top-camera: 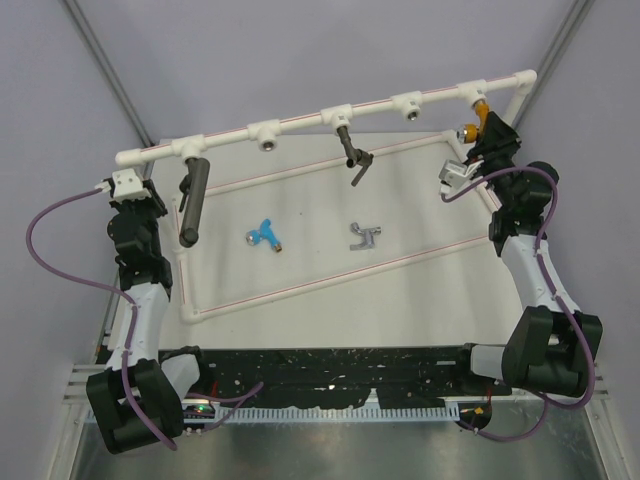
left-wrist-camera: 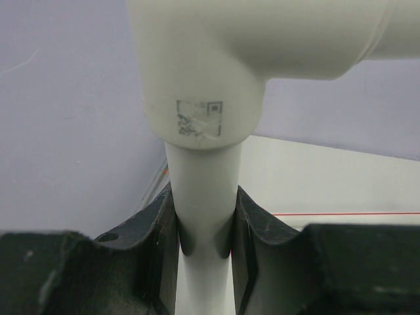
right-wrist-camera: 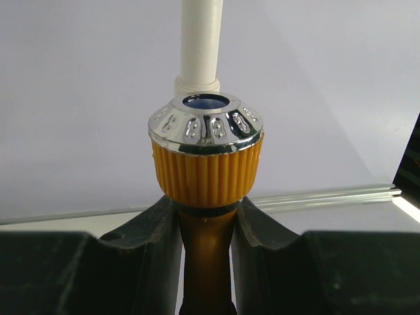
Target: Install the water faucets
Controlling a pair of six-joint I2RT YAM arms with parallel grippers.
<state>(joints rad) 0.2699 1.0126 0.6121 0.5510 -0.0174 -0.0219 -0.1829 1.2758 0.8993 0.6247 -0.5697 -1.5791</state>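
Illegibly smudged stamp [left-wrist-camera: 199,118] on pipe elbow [left-wrist-camera: 197,52]; embossed chrome caps orange-gold faucet [right-wrist-camera: 207,177].

In front of the pipe [top-camera: 300,119], open table [top-camera: 320,265] lay between the blue faucet [top-camera: 264,234] and silver faucet [top-camera: 366,237]. A cylinder [top-camera: 191,203] jutted from the pipe's left part, a dark tap [top-camera: 352,155] from its middle. Both ends were blocked: the left gripper [left-wrist-camera: 205,230] clamped the pipe, the right gripper [right-wrist-camera: 207,223] the orange faucet [right-wrist-camera: 207,174].
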